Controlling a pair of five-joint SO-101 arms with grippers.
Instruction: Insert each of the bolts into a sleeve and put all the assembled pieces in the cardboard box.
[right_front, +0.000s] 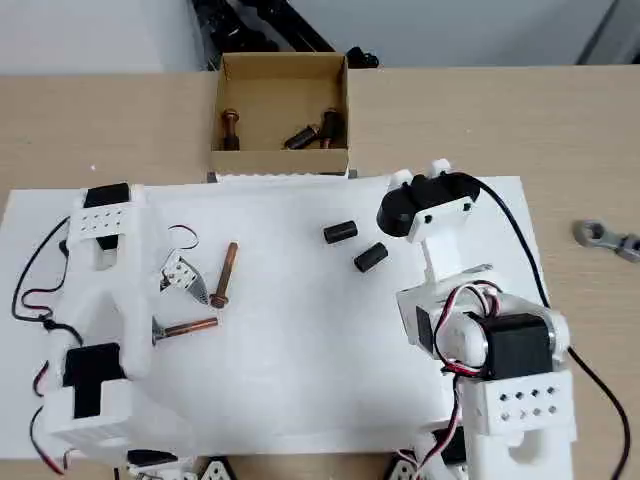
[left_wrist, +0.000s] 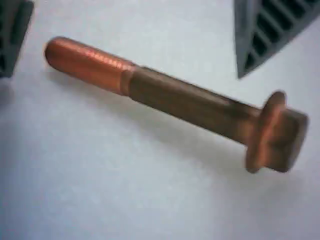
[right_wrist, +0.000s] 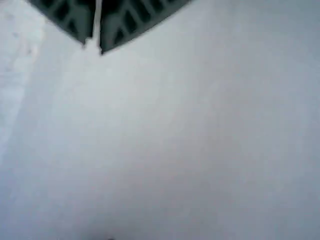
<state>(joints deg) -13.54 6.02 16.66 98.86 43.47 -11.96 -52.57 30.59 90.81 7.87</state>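
Observation:
Two copper bolts lie on the white sheet at the left: one (right_front: 224, 273) nearly upright in the picture, the other (right_front: 190, 327) lying crosswise below it. My left gripper (right_front: 178, 310) is open beside them. In the left wrist view a bolt (left_wrist: 175, 102) lies flat between the spread fingers (left_wrist: 270, 30), untouched. Two black sleeves (right_front: 340, 232) (right_front: 371, 257) rest mid-sheet, just left of my right gripper (right_front: 402, 212), which is shut (right_wrist: 93, 46) over bare sheet. The cardboard box (right_front: 280, 160) at the back holds three assembled pieces (right_front: 302, 136).
A metal tool (right_front: 602, 235) lies on the wooden table at the far right. Red and black cables (right_front: 30, 295) trail along the left arm. The white sheet (right_front: 300, 370) has open room across its front middle.

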